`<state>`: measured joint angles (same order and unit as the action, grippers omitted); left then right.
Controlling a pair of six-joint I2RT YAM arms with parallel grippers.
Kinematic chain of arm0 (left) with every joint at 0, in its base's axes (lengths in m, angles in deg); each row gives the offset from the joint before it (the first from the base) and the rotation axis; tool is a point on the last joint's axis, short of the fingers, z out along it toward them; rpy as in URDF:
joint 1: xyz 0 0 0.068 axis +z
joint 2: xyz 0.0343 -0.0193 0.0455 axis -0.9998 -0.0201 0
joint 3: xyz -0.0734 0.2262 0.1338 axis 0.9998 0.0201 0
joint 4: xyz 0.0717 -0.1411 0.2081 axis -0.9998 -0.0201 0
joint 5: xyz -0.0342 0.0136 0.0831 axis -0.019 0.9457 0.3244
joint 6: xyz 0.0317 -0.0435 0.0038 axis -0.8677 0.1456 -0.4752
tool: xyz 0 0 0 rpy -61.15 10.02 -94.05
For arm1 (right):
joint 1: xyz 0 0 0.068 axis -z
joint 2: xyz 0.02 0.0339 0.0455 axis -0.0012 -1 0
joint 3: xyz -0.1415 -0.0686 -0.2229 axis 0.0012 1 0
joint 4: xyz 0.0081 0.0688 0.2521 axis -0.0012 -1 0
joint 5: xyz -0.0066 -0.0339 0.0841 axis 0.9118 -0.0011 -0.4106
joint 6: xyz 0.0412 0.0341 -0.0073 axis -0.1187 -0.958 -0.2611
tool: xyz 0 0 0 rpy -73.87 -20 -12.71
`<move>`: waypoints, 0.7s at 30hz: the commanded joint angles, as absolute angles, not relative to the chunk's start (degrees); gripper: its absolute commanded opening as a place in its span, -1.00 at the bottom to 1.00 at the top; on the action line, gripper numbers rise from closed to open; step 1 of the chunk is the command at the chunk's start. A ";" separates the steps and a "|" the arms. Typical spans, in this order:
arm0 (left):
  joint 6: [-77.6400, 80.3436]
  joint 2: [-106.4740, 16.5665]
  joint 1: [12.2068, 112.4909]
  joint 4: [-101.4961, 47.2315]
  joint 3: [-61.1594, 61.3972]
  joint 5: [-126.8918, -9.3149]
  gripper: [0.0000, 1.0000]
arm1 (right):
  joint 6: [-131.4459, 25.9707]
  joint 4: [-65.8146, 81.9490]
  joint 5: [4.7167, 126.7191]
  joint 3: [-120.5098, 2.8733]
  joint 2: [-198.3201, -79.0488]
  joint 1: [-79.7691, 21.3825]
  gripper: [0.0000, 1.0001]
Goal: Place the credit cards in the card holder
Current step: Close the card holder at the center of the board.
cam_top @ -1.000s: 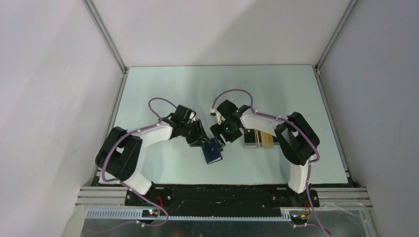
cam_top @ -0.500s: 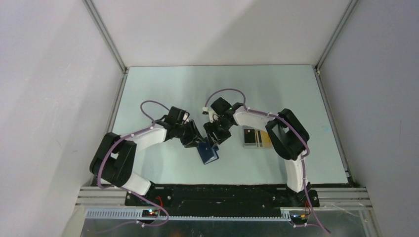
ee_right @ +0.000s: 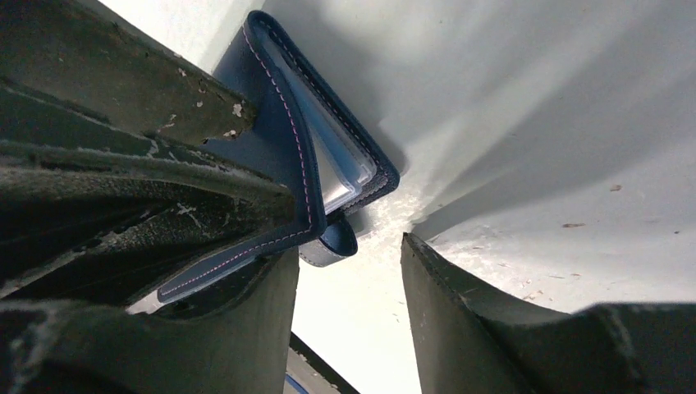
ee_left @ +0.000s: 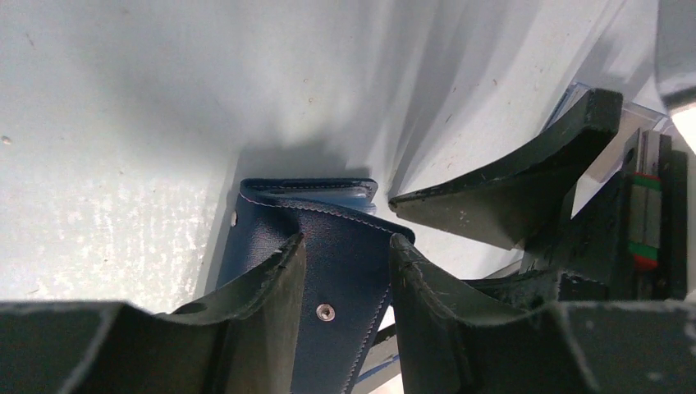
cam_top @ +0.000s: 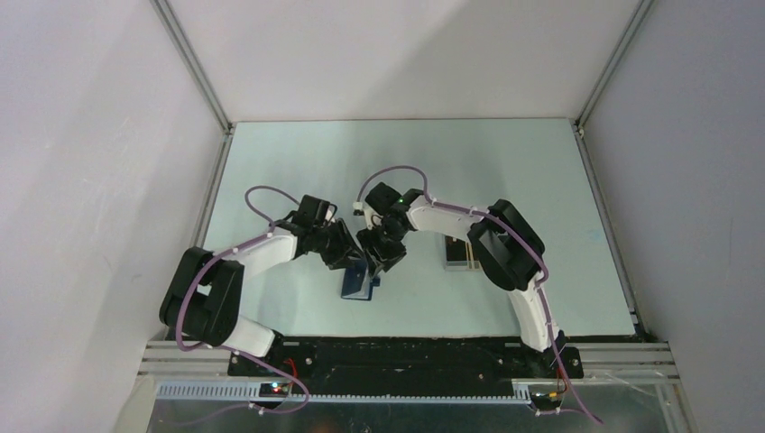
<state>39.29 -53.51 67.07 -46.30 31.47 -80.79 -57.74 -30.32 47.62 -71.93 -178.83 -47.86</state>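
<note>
The navy card holder (cam_top: 358, 283) lies slightly open on the table between both arms. My left gripper (cam_top: 350, 260) is part open across its cover; in the left wrist view the blue cover with its snap (ee_left: 326, 312) fills the gap between my fingers (ee_left: 267, 283). My right gripper (cam_top: 384, 259) is open just to its right, nothing between the fingers. In the right wrist view the card holder (ee_right: 279, 139) gapes slightly, showing clear sleeves, beside my left finger (ee_right: 246, 328). The credit cards (cam_top: 470, 262) lie in a clear case, mostly hidden by the right arm.
The clear plastic case (cam_top: 458, 253) sits right of centre, half under the right forearm. White walls and metal rails (cam_top: 216, 171) close in the table on three sides. The right gripper's black finger (ee_left: 509, 189) is close in front of my left gripper.
The left gripper has pulled the card holder slightly left, lifting its cover. The right gripper has followed it leftwards, its jaws narrower than before.
</note>
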 commanded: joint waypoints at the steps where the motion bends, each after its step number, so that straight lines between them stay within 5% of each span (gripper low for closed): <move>1: 37.83 -51.95 67.45 -46.17 32.21 -79.03 -0.08 | -58.85 -32.03 49.89 -73.37 -180.21 -48.68 0.05; 10: 36.52 -52.06 67.49 -49.62 32.24 -76.90 -0.19 | -64.61 -20.17 34.81 -64.71 -176.99 -43.91 -0.18; 21: 30.86 -53.06 67.48 -58.37 28.85 -72.02 -0.33 | -64.73 -17.54 30.57 -64.33 -177.49 -42.35 -0.47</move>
<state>34.39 -53.38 67.13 -53.22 30.44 -75.72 -64.38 -19.98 33.55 -64.39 -178.44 -42.59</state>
